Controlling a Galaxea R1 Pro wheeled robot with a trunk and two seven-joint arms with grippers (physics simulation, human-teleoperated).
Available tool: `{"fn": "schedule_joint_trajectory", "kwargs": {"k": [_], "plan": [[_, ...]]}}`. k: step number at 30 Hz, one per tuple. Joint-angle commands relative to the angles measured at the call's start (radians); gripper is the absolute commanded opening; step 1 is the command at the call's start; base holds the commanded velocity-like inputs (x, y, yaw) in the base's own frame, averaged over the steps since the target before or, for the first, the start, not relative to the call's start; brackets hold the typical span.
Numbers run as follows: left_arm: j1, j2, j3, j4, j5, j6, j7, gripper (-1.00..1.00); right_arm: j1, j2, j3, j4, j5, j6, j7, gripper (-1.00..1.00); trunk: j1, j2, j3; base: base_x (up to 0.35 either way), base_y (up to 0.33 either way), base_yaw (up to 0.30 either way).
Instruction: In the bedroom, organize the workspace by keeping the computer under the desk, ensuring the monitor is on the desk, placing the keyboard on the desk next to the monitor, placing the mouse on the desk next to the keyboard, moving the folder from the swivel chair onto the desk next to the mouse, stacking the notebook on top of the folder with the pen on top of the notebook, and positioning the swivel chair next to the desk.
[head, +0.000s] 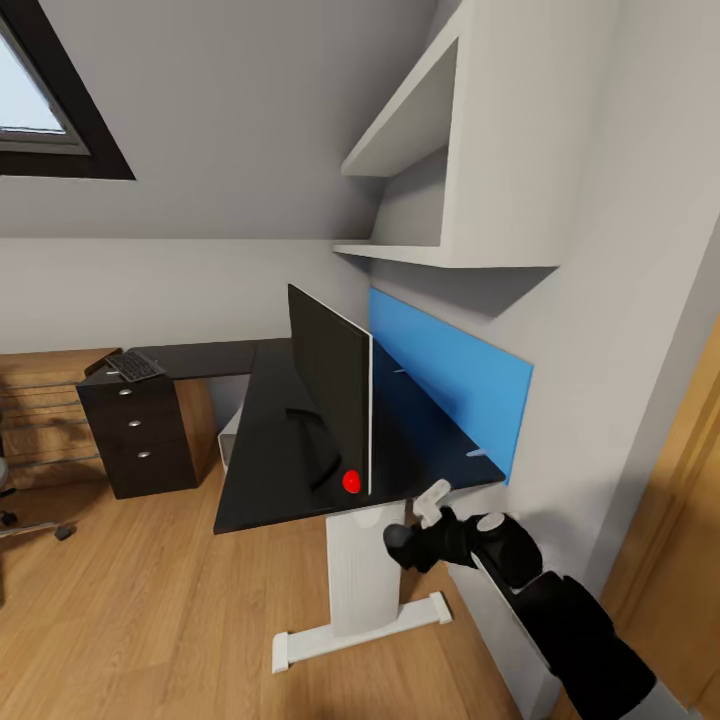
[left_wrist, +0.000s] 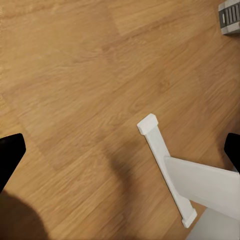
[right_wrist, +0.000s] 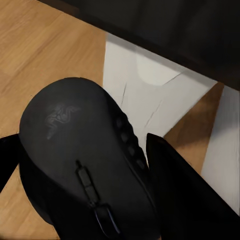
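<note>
The mouse (right_wrist: 85, 160) is carried in the right gripper (right_wrist: 80, 165), whose fingers are clamped on its sides; in the head view the right gripper (head: 415, 540) is held just below and beside the near end of the desk (head: 260, 470), in front of the white desk leg (head: 360, 580). The mouse has therefore not yet been set down.

The monitor (head: 330, 400) is seen standing on the desk, edge-on to the head camera, with its red dot near the lower corner, so that part is judged done. The keyboard (head: 133, 366) is seen lying far off on the dark drawer unit (head: 140, 430) at the desk's other end, well apart from the monitor; it is judged still to be moved beside the monitor, and the mouse's proper place depends on it.

A chair base (head: 30, 525) is glimpsed at the left edge, well apart from the desk's near end. Computer, folder, notebook and pen cannot be judged from these pictures.

The left gripper (left_wrist: 120, 150) is held wide apart and empty over the wood floor (left_wrist: 75, 75), above the desk foot (left_wrist: 165, 165).
</note>
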Motion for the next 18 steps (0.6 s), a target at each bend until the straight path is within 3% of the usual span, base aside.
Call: {"fn": "schedule_joint_trajectory", "kwargs": {"k": [1, 5, 18], "plan": [[0.000, 0.000, 0.000, -0.002, 0.011, 0.004, 0.009, 1.00, 0.022, 0.006, 0.001, -0.035, 0.040, 0.011, 0.003, -1.00, 0.000, -0.001, -0.001, 0.000, 0.157, 0.000], [0.000, 0.000, -0.002, -0.003, 0.011, 0.004, 0.008, 1.00, 0.039, 0.017, -0.001, -0.062, 0.066, 0.015, 0.002, -1.00, 0.000, -0.001, -0.001, 0.000, 0.233, 0.000], [0.000, 0.000, -0.003, -0.003, 0.011, 0.004, 0.008, 1.00, 0.044, 0.021, -0.002, -0.071, 0.073, 0.013, 0.002, -1.00, 0.000, -0.001, -0.001, 0.000, 0.277, 0.000]]}}
